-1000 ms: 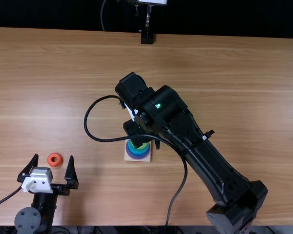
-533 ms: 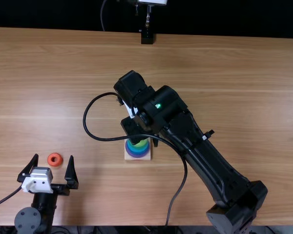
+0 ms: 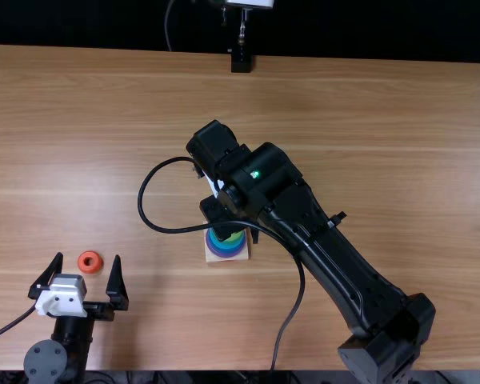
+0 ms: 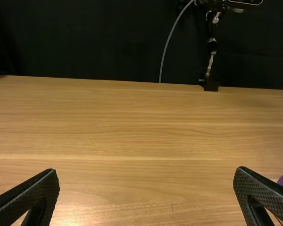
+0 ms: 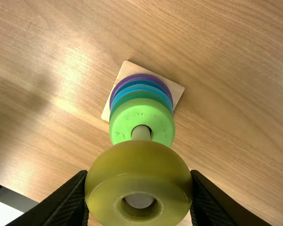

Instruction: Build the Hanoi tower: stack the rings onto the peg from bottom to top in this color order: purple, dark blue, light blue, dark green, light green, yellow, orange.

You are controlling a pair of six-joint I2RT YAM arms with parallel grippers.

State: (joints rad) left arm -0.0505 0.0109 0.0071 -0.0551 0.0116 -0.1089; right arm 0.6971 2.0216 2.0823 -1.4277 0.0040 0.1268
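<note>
The table (image 3: 384,144) spreads wide beneath my two arms, pale wood under black cloth. My right arm (image 3: 336,256) reaches diagonally over the base (image 5: 127,68), so it is the nearer one; my left arm (image 3: 72,328) is well off to the side. The left end effector (image 4: 146,170) has its fingers apart, nothing between them. The stack (image 5: 140,95) runs from purple up to light green. The right end effector (image 5: 139,175) is clamped on the yellow ring (image 5: 139,165), over the stack. Through its hole I see the tip of the peg (image 5: 141,134), whose long axis rises from the base; I can't tell whether the tip has entered. I judge the next move is releasing the ring to drop along that axis. The orange ring (image 3: 90,262), smallest, lies near the left end effector
</note>
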